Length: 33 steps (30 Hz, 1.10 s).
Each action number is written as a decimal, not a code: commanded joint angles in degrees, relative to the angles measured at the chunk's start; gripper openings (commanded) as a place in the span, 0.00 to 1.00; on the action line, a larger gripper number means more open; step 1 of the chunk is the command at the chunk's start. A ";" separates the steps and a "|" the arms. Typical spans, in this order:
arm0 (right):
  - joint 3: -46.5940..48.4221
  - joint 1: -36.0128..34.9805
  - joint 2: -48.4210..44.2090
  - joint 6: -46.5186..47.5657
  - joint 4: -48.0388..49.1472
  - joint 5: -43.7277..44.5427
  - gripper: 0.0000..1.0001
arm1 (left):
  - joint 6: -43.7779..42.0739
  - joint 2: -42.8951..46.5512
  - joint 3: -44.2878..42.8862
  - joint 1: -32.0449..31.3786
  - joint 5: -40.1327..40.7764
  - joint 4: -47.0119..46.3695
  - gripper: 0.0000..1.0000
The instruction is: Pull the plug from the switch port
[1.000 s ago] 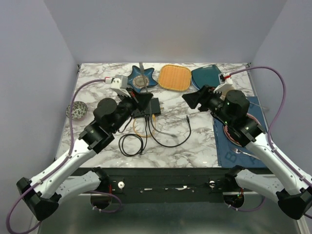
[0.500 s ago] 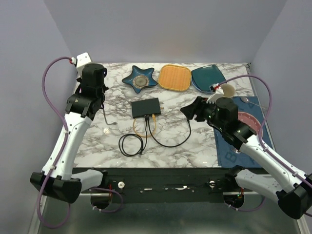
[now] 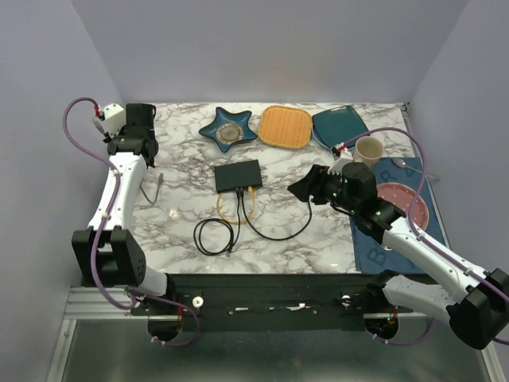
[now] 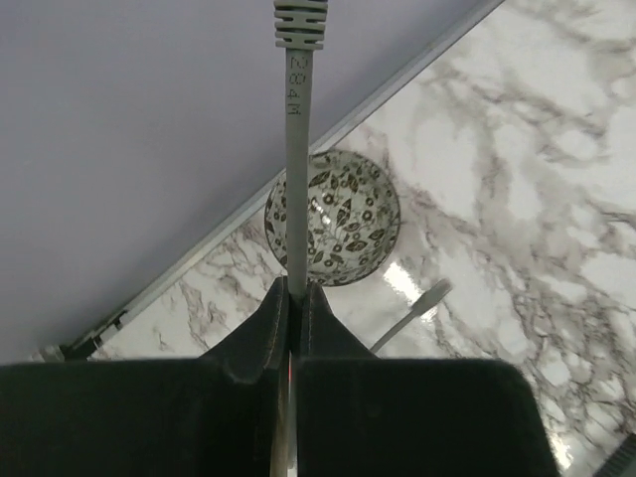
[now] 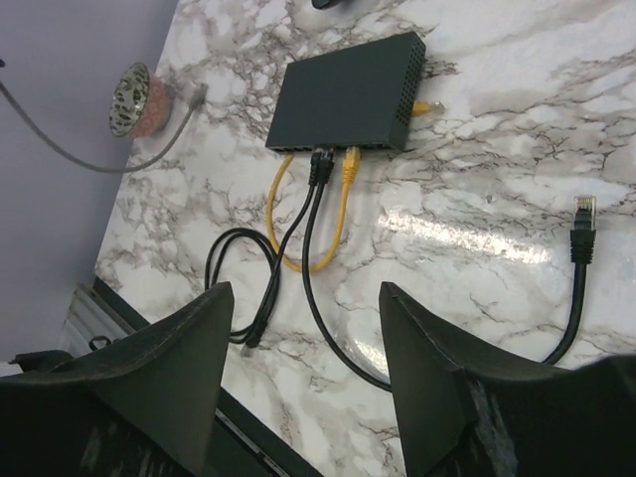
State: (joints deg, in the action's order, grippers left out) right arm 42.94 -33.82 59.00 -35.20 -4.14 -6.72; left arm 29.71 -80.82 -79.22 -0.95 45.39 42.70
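The black switch (image 3: 238,174) (image 5: 348,94) lies mid-table with two black plugs (image 5: 320,164) and a yellow plug (image 5: 350,164) in its near-edge sockets. My left gripper (image 3: 137,150) (image 4: 294,288) is raised at the far left, shut on a thin grey cable (image 4: 296,149). The cable's ribbed boot (image 4: 300,20) sticks out past the fingertips, away from the switch. Its other end (image 4: 429,294) (image 5: 197,96) rests on the marble by a patterned bowl (image 4: 333,217). My right gripper (image 3: 306,189) (image 5: 305,293) hovers open right of the switch, holding nothing.
A black cable (image 3: 278,231) loops from the switch to a free plug (image 5: 584,209); a black coil (image 3: 215,236) lies nearer. A star dish (image 3: 229,130), orange plate (image 3: 286,126) and teal plate (image 3: 338,126) line the back. A cup (image 3: 370,150) and pink plate (image 3: 404,199) sit right.
My left arm has swung from the switch to the far left, carrying the grey cable with it. My right gripper has moved down and left toward the switch.
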 commanded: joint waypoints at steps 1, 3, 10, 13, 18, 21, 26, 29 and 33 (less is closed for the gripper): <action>-2.24 -0.37 0.15 -0.66 2.74 -2.51 0.68 | 5.45 -7.24 1.52 4.73 -8.28 3.36 0.37; -3.47 -0.37 -0.11 -0.31 2.82 -2.16 0.68 | 5.00 -5.33 3.19 4.73 -9.78 1.78 0.76; -2.78 -0.37 2.69 1.01 2.91 -1.28 0.69 | 7.20 5.05 4.60 4.38 -17.42 -0.68 0.99; -0.67 -0.37 6.20 1.19 3.09 -1.98 0.71 | 8.87 9.00 8.70 1.31 -24.35 -5.31 0.99; 1.36 -0.37 12.09 -1.71 3.61 -1.63 0.72 | 12.64 17.44 20.75 -8.26 -37.01 -20.44 0.99; 0.04 -0.37 13.94 -3.38 8.26 -0.84 0.72 | 13.17 16.93 26.04 -14.24 -38.35 -28.27 0.99; 1.62 -0.37 19.46 -2.95 9.86 -5.57 0.70 | 15.28 9.12 29.29 -15.75 -45.29 -34.25 0.91; 3.38 -0.37 23.42 -2.77 10.38 -8.65 0.70 | 16.77 6.56 30.79 -15.84 -48.63 -38.29 0.85; 5.05 -0.37 28.34 -4.17 12.84 -10.76 0.64 | 17.13 2.95 30.53 -16.01 -50.57 -40.76 0.77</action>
State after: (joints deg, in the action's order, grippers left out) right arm 45.34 -33.80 83.13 -38.06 4.91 -13.21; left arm 45.25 -75.53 -48.14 -16.62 0.05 8.60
